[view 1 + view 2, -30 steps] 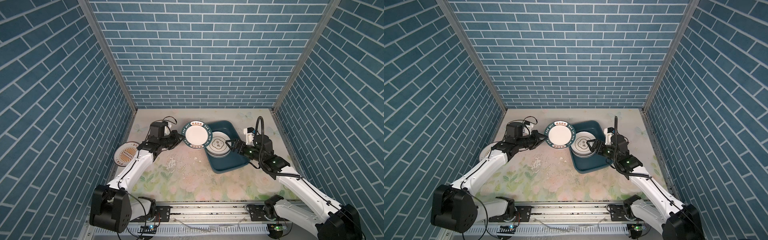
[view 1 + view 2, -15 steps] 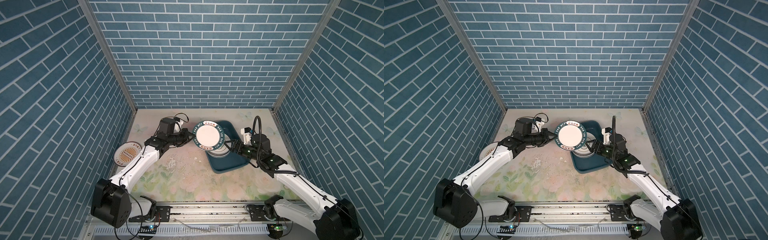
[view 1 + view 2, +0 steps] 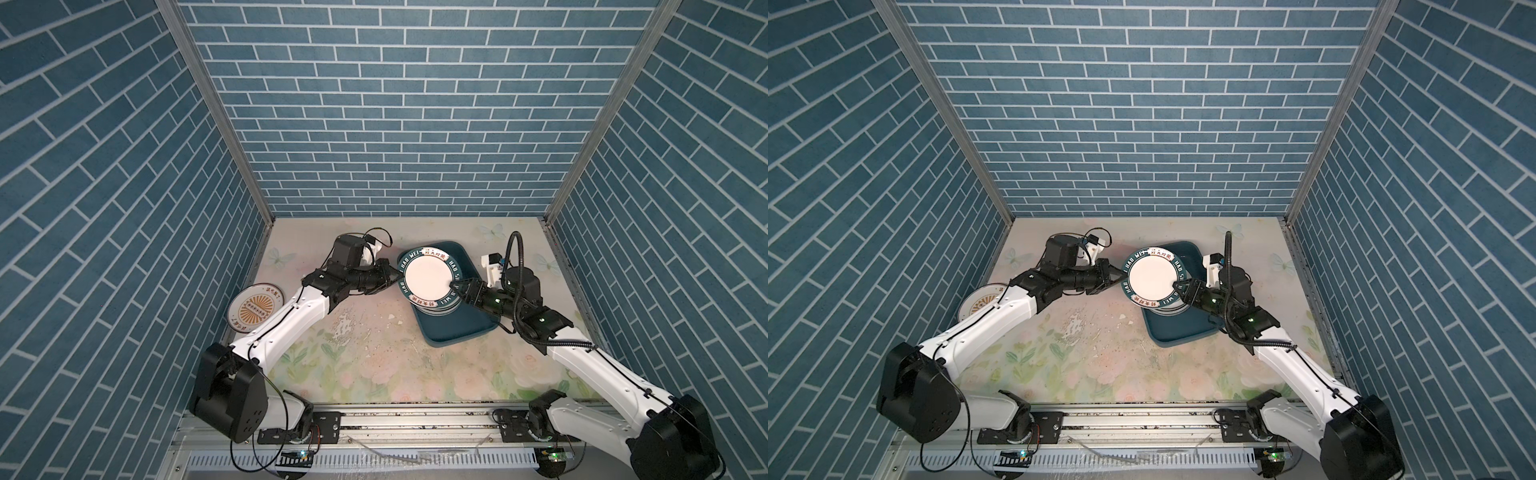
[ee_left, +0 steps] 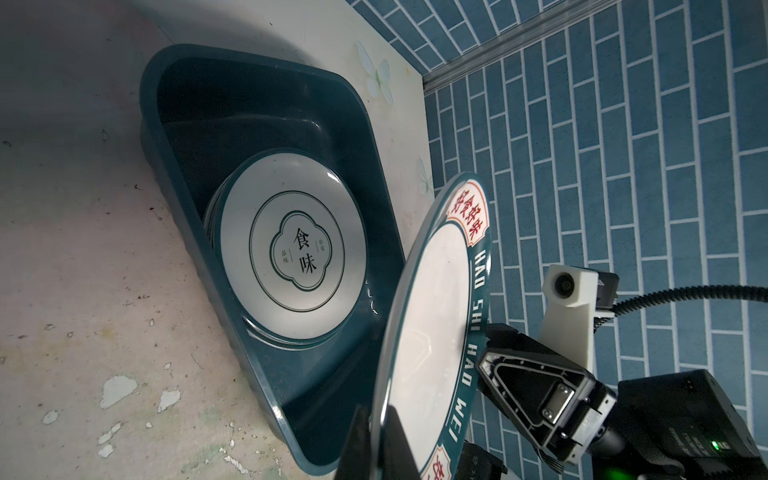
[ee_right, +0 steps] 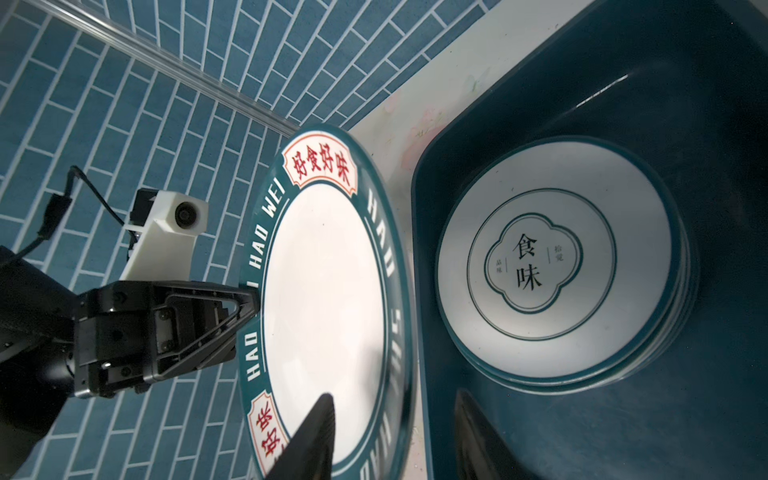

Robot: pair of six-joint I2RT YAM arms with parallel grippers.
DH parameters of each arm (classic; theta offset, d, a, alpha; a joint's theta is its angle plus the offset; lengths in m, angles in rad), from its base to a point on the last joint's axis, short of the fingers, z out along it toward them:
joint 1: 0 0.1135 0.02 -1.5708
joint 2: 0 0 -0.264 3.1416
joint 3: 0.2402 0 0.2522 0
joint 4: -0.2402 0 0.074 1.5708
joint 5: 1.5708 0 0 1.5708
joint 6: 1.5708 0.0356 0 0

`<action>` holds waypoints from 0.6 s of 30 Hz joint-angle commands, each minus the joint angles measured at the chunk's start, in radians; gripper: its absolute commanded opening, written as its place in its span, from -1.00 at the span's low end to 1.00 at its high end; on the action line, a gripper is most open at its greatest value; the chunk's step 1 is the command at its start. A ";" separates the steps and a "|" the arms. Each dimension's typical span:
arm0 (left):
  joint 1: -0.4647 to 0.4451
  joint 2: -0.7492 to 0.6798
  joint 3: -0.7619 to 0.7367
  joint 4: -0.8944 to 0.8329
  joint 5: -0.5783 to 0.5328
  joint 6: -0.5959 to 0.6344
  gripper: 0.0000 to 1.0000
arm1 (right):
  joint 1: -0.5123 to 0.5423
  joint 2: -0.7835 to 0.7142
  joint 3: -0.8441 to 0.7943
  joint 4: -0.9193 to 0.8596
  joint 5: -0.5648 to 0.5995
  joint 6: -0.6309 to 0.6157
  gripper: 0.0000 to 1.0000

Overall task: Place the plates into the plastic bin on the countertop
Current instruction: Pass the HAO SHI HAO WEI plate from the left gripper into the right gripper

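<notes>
your left gripper [image 3: 395, 277] is clamped on the left edge of the teal-rimmed plate [image 3: 428, 277]. in the left wrist view its fingers [image 4: 358, 446] pinch the rim with no gap.

the plate is up in the air, face up and a little tilted. it hangs over the left side of the plastic bin [image 3: 459, 332]. the bin sits on the countertop [image 3: 374, 365] with its long side running from the back wall toward you. a stack of plates [image 4: 291, 249] lies flat inside it, just below the held plate and a bit toward the right arm.

your right gripper [image 3: 456, 287] is at the other edge of the same plate, straight across from the left one. its jaws are apart, with the rim between them. in the right wrist view one of its fingers [image 5: 318, 432] lies over the white face and the other sits past the rim with a gap you can see. so it is not pinching yet.

this looks like a pass from one arm to the other. the bin is on the right arm's side, so the right arm is the nearer one to set the plate down. the plate must go down and a little to the right to land on the stack.

one sunburst plate [image 3: 254, 309] waits on the countertop by the left wall, close to your left arm and well apart from the bin.
</notes>
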 commanded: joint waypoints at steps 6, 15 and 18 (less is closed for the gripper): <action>-0.013 0.004 0.032 0.043 0.027 0.018 -0.92 | 0.006 -0.010 -0.001 0.049 0.009 0.037 -0.58; -0.013 -0.045 0.009 0.054 -0.003 0.028 0.04 | 0.006 -0.004 -0.013 0.057 0.028 0.078 -1.00; -0.013 -0.072 0.003 0.033 -0.030 0.047 0.34 | 0.006 -0.008 -0.018 0.062 0.038 0.089 -1.00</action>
